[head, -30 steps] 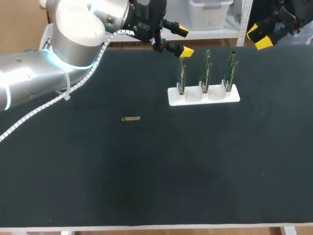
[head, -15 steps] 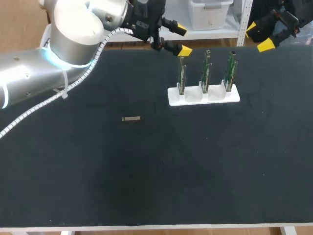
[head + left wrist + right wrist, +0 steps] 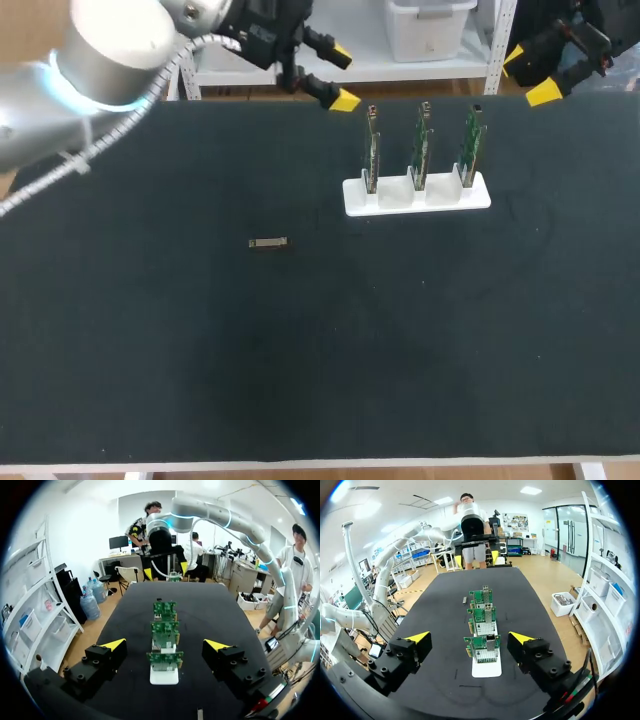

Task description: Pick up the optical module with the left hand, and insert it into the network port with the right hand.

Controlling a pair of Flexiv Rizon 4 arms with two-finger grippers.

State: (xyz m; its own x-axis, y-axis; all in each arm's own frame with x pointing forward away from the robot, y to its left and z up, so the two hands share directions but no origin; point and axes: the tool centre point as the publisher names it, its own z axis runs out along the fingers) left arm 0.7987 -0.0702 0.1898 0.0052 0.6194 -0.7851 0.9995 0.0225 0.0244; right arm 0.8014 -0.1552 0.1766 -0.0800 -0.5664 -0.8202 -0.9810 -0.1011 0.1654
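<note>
Hovering at the table's far edge, the left gripper [image 3: 340, 75] has its yellow-tipped fingers spread wide, gripping nothing. The optical module [image 3: 268, 243] lies flat on the dark table [image 3: 150, 350], well apart from it. The right gripper [image 3: 469, 637] is equally spread and empty, with three green port boards [image 3: 482, 625] upright in a white stand [image 3: 486, 669] straight ahead.

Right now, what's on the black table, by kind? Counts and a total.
green circuit boards, upright in a row: 3
white slotted plastic holder under them: 1
small grey metal optical module, lying flat, apart from the holder: 1
Total: 5
</note>
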